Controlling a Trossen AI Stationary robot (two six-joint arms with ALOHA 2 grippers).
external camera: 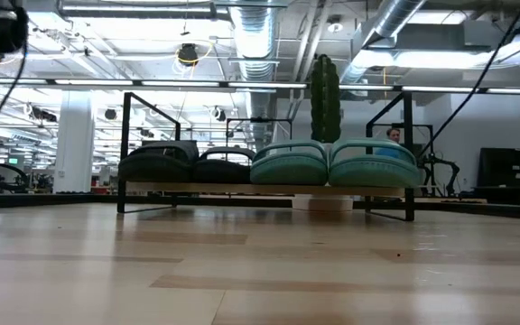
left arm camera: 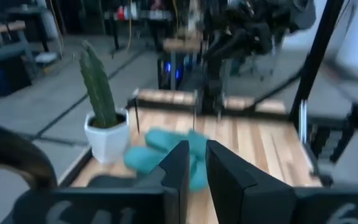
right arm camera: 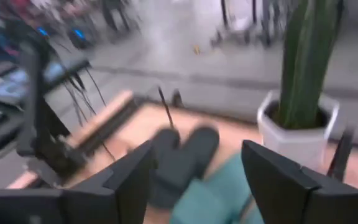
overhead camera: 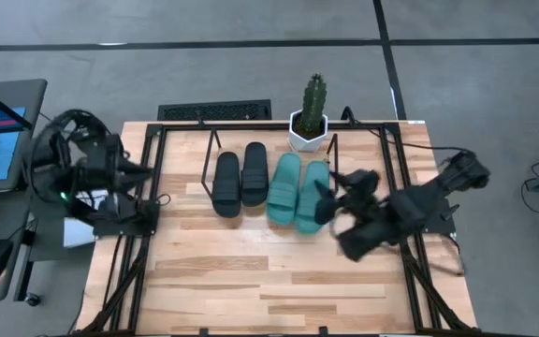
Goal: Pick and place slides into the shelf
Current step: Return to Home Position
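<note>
**A:** Nearest the lens, the dark two-finger right gripper (right arm camera: 196, 163) has its fingers spread wide with nothing between them. What's beyond it?

**B:** From overhead, the two teal green open-toe rubber slides (overhead camera: 298, 192) sit at its 9 o'clock. The gripper hangs just beside the outer one, and the low view shows nothing pressing on them. Further toward 9 o'clock are the two matte black rubber slides (overhead camera: 240, 180). All four lie side by side on the low wooden shelf with thin black metal end frames.

**A:** And around that?

**B:** A tall green cactus in a white pot (overhead camera: 310, 117) stands at the teal pair's 12 o'clock, just behind the shelf. The left gripper (left arm camera: 196, 155) (fingers nearly together, only a slit between them, holding nothing) is tucked at the 9 o'clock edge of the pale wooden plank table (overhead camera: 251, 281).

**A:** How would a slide handle?

**B:** Light, soft and bendy, I'd judge, and the matte rubber should give fair grip. The wide strap looks like the best hold. A pinch on the sole's edge could let it flex and droop. Nothing seems left to place.
</note>
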